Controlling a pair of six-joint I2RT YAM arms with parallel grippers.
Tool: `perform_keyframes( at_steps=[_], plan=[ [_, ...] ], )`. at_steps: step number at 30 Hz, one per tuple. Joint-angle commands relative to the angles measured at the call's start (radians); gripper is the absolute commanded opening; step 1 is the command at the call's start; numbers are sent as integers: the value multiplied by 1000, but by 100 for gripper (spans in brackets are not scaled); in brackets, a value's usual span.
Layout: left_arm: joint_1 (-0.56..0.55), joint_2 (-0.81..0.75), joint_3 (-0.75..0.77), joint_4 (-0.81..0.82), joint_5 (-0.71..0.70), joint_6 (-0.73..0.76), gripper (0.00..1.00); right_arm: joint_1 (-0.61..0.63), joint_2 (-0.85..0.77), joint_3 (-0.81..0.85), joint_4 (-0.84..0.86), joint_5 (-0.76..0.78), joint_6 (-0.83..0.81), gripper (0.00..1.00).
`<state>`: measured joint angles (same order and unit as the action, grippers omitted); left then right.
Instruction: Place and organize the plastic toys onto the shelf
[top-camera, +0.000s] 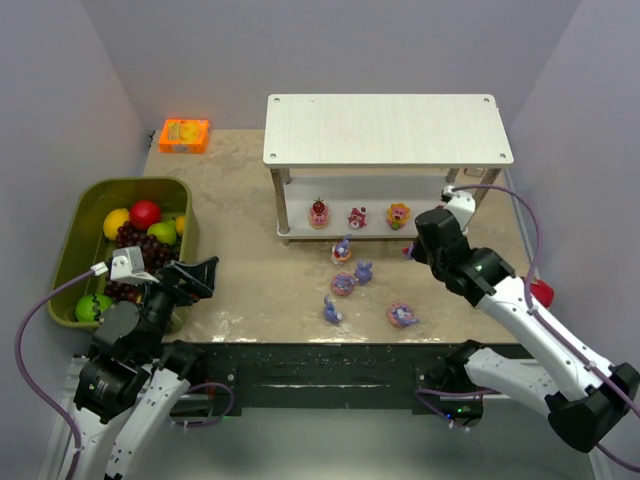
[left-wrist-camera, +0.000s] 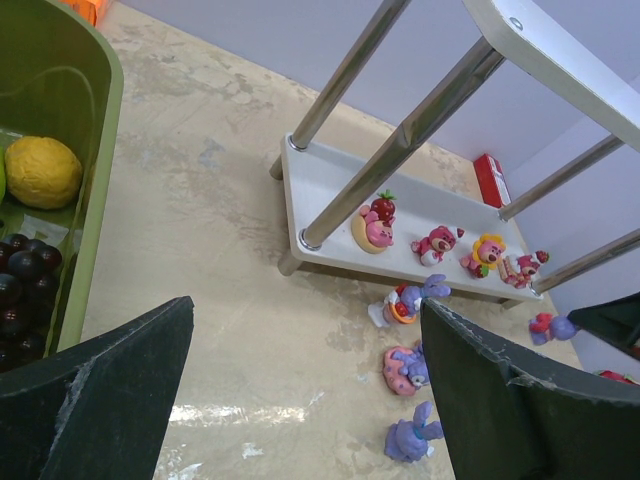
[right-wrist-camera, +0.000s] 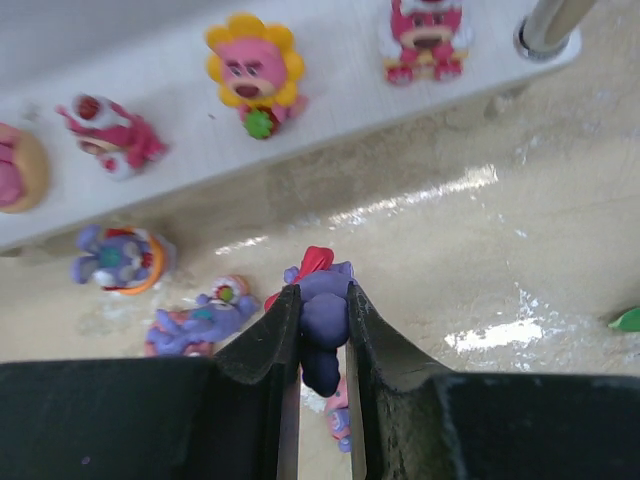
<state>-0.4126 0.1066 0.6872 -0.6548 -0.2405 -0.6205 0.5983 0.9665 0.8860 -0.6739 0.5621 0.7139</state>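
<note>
right claw: I'm pinching purple bunny just in front of shelf | left claw: hanging spread | risk: bunny slipping from narrow grip, toppling shelved figurines

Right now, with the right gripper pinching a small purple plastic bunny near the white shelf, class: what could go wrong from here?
1. The right gripper holds the purple plastic bunny by a narrow part; it may twist or slip.
2. The white shelf's lower board is partly filled; the yellow-petalled pink figure ahead could be knocked over.

Four pink figures stand in a row on the shelf.
</note>
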Motion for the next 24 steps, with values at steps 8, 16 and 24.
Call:
perform_keyframes(
  at_steps=[8, 16, 24],
  plan=[
    [6, 2, 15, 26, -5, -8, 99, 1, -28, 525, -354, 103, -126, 0],
    [6, 4, 14, 27, -5, -5, 100, 1, 125, 901, -461, 242, -205, 0],
    [6, -10, 14, 23, -10, -8, 100, -34, 362, 1237, -504, 323, -283, 1]
  ],
)
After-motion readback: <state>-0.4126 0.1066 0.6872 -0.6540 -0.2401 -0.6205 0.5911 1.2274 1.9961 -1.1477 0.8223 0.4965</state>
